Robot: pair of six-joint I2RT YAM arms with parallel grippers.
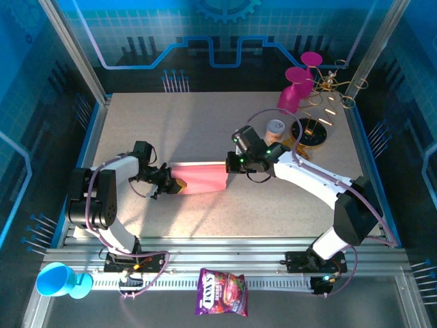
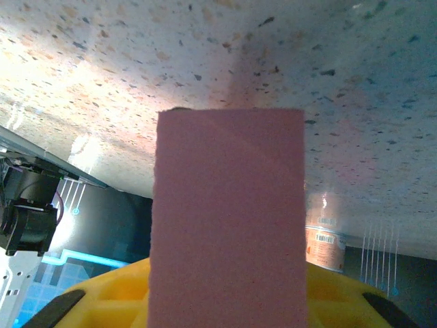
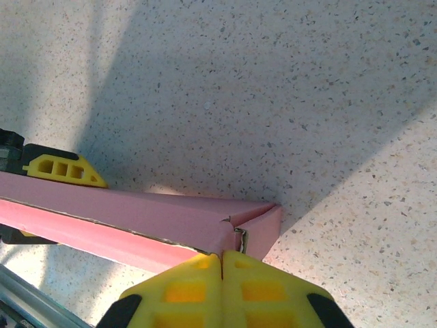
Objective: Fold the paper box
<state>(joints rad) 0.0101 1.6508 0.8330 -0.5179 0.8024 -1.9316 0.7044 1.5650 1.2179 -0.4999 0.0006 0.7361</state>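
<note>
Pinching the paper box [image 1: 203, 178] endwise are the left jaws.

Qty by kind: 1 paper box [image 1: 201, 178], pink. 2 robot arms [image 1: 307, 179] w/ 1 gripper ea.: left gripper [image 1: 174, 183], right gripper [image 1: 229, 166]. 2 magenta cups [image 1: 295, 92]. 1 blue cup [image 1: 58, 280]. Cups total: 3. 1 purple snack bag [image 1: 222, 292]. 1 small labelled tub [image 1: 275, 128]. 1 black disc base [image 1: 308, 131]. 1 gold wire stand [image 1: 338, 89]. 1 table [image 1: 177, 130].
</note>
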